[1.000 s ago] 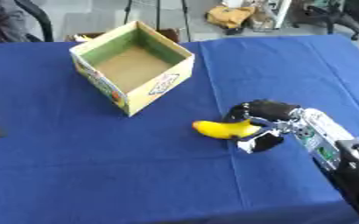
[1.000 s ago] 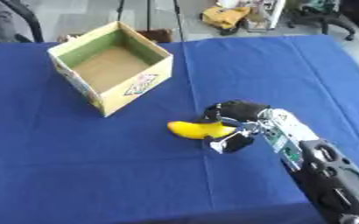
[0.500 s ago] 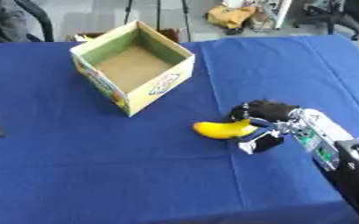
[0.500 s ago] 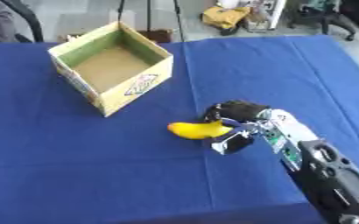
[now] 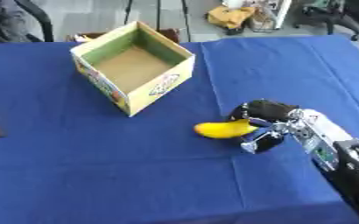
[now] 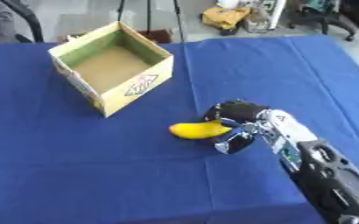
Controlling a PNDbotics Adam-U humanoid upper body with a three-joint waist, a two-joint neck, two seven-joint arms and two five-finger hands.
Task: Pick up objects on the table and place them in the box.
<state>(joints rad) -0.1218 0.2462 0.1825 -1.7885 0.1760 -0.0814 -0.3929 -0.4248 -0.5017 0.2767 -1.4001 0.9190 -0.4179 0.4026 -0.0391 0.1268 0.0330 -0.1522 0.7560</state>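
Banana, yellow and curved (image 5: 225,129), lies on the blue tablecloth (image 5: 98,175), right of the open cardboard box (image 5: 133,65). Left eye view: right hand (image 5: 268,122) should close around the banana before lifting.

Right eye view: fingers (image 6: 232,109) curl over the banana's right end, thumb beneath.
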